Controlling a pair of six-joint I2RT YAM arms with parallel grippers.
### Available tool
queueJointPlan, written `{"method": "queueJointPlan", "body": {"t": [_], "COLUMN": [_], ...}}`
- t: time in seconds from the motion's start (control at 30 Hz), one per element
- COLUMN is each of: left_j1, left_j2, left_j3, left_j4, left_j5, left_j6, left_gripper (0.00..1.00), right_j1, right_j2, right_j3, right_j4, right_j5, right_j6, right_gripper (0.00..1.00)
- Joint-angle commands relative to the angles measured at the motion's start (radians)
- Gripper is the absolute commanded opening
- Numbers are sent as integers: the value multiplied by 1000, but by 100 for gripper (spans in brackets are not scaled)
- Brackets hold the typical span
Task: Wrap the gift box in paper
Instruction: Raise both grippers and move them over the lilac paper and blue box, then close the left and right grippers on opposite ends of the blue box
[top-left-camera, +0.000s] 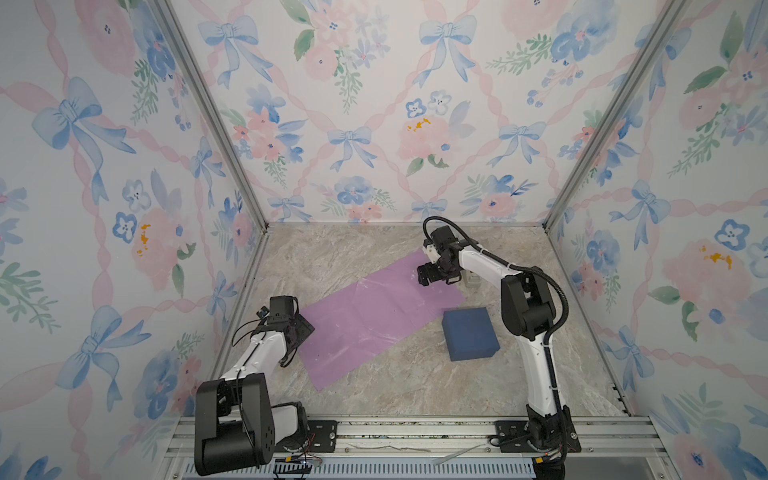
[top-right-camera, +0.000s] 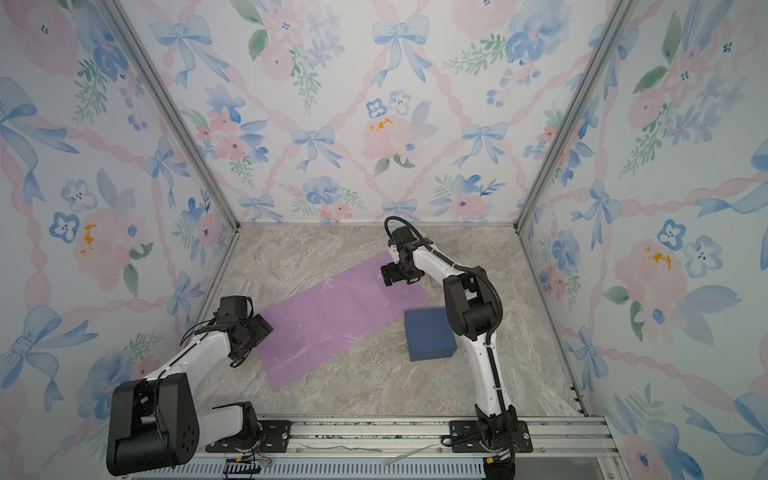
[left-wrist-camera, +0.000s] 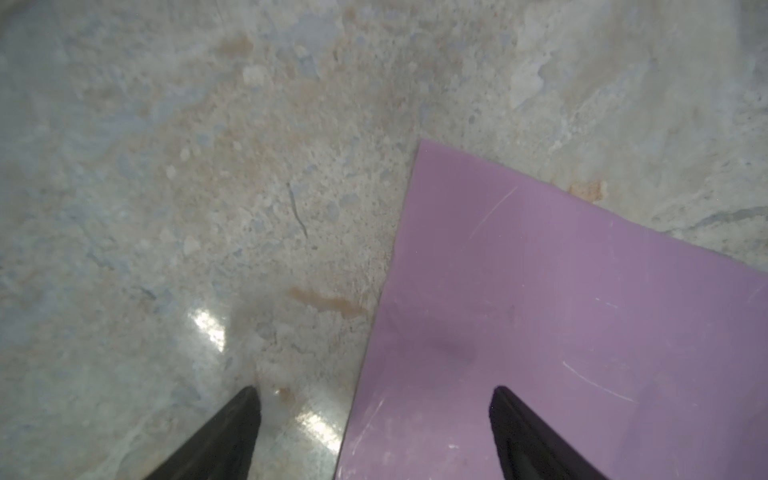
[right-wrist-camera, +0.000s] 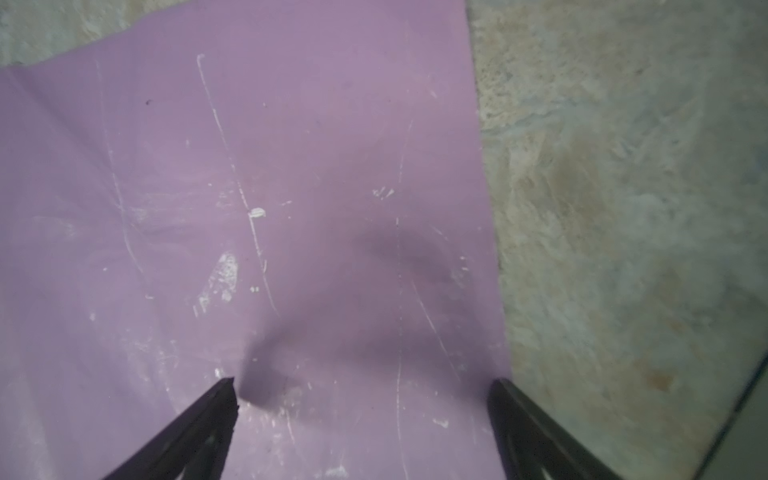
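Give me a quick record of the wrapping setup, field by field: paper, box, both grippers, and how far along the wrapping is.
paper: flat on the table, lilac side up, lying diagonally
gift box: on the table beside the paper, not on it, unwrapped
left gripper: open, over the paper's near edge, one finger above paper, one above table
right gripper: open, over the paper's far end
progress: no fold made yet

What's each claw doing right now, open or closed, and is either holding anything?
Left claw: open, holding nothing, straddling an edge of the paper.
Right claw: open, holding nothing, over the paper.
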Motion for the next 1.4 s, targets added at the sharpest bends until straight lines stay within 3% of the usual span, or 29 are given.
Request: {"method": "queueJointPlan", "body": {"t": [0.0,0.53,1.03,1.2,1.37], "left_j1": [6,-4,-112,-130,-128], "left_j2": [47,290,653,628,453], "left_j3": [-13,95,503,566,499], "left_j4": [13,131,127,120,77], "left_j5": [18,108,164,118,52], "left_j6": [0,64,162,164,182], "left_gripper": [88,87,86,87,87], "right_j1": [7,15,14,-3,-61], "right_j2": [-20,-231,-500,-604,-735], "right_j3": [-38,-380,-708,-711,-724], "right_j4": [-47,88,206,129,42], "right_j5": [-25,6,127,200,191], "right_j6": [5,169,356,360,360], "right_gripper": [96,96,96,96,96]}}
